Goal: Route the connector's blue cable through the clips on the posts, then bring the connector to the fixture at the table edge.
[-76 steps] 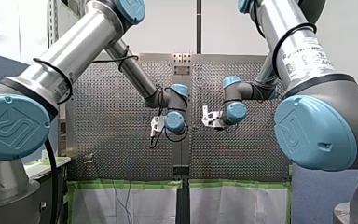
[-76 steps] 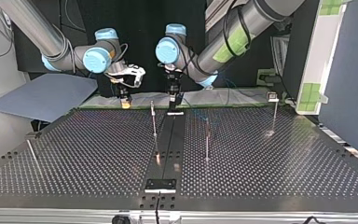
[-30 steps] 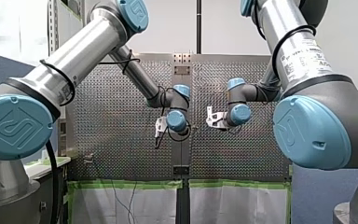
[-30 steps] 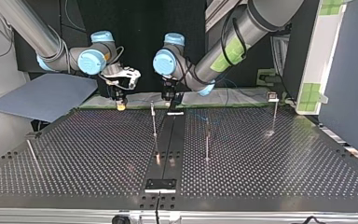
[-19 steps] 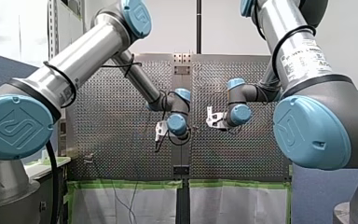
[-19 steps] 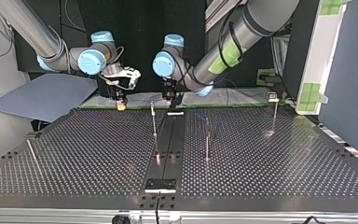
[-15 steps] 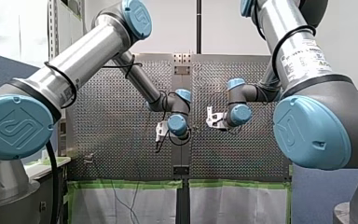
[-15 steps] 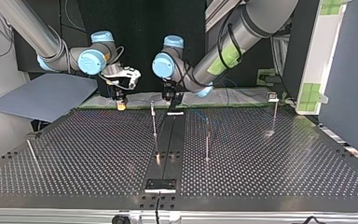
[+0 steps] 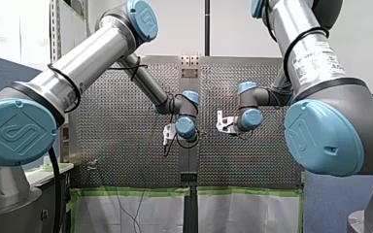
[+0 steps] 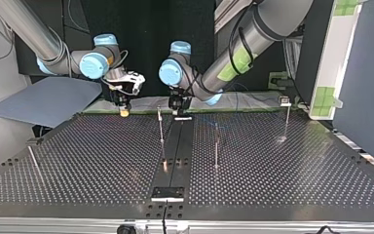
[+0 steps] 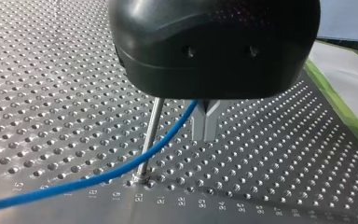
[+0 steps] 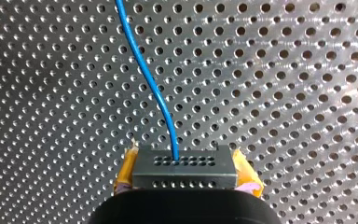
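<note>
Clamping the connector (image 12: 184, 164), my right claw (image 12: 185, 176) faces its blue cable (image 12: 145, 70).

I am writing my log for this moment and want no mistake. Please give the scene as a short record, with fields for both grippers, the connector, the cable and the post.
right gripper: shut on the connector, a yellow pad at each side
connector: black, held above the perforated table
blue cable: leaves the connector's face, crosses a post, runs up to my left gripper
left gripper: metal fingertips together, shut on the blue cable
post: upright, beside the left gripper's fingers
clips: cannot tell whether any holds the cable
</note>
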